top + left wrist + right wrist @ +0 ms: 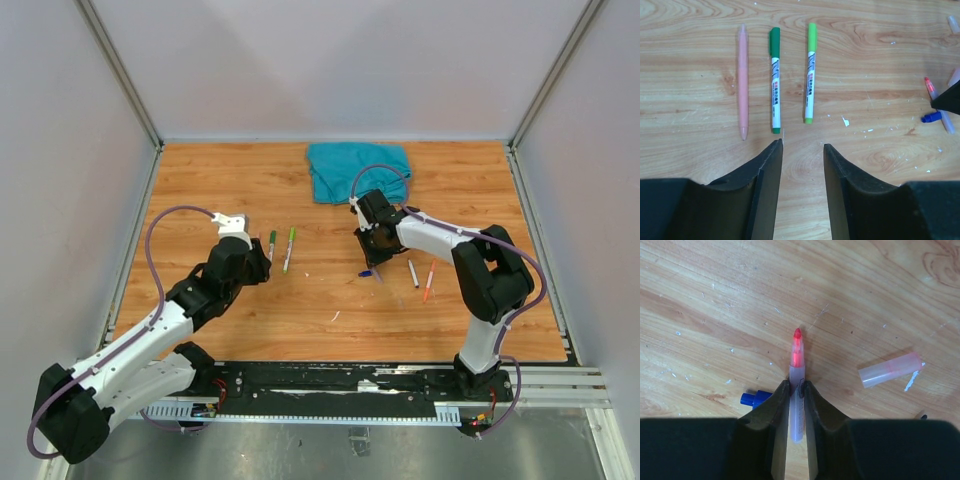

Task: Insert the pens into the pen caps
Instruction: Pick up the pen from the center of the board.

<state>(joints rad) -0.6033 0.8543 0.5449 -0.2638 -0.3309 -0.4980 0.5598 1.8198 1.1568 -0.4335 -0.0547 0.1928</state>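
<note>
My right gripper (796, 386) is shut on a pale pen (796, 407) with a bare red tip (797, 346) pointing away from me, low over the wood. A translucent pinkish cap (890, 369) lies loose to its right. A blue cap (755, 398) lies just left of my fingers. In the top view the right gripper (370, 250) is mid-table with the blue cap (366, 272) beside it. My left gripper (802, 147) is open and empty, just short of a pink pen (742, 82), a capped dark green pen (774, 80) and a capped light green pen (810, 72) lying side by side.
A teal cloth (358, 170) lies at the back of the wooden table (200, 180). Two more pens (413, 272) (430, 280) lie right of the right gripper. Grey walls enclose the table on three sides. The left gripper (258, 268) sits left of centre.
</note>
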